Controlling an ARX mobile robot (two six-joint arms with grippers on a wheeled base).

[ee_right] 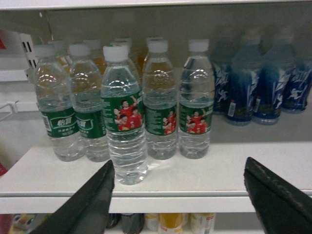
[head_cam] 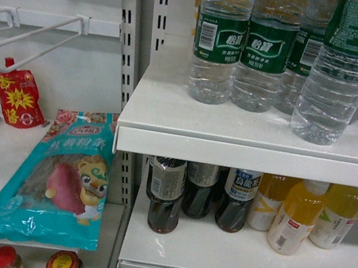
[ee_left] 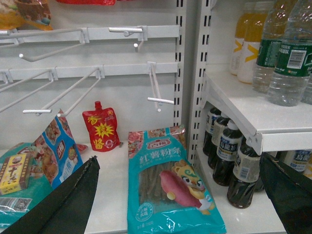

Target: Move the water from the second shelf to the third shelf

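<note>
Several water bottles with green labels stand on the upper white shelf (head_cam: 234, 133). One water bottle (head_cam: 337, 92) (ee_right: 124, 122), with red-shirted people on its label, stands ahead of the others near the shelf's front edge. My right gripper (ee_right: 179, 163) is open in front of that edge, and the bottle stands just beyond its left finger (ee_right: 92, 200), untouched. Over the left bay my left gripper (ee_left: 179, 158) is open and holds nothing; water bottles (ee_left: 287, 58) show at that view's upper right. Neither gripper shows in the head view.
A teal noodle bag (head_cam: 54, 182) (ee_left: 170, 185) leans over the left bay's shelf edge, with a red pouch (head_cam: 17, 96) behind it. Dark bottles (head_cam: 165, 194) and yellow juice bottles (head_cam: 299, 216) fill the lower shelf (head_cam: 214, 253). Blue drink bottles (ee_right: 253, 83) stand right of the water. Wire hooks (ee_left: 73, 92) jut out.
</note>
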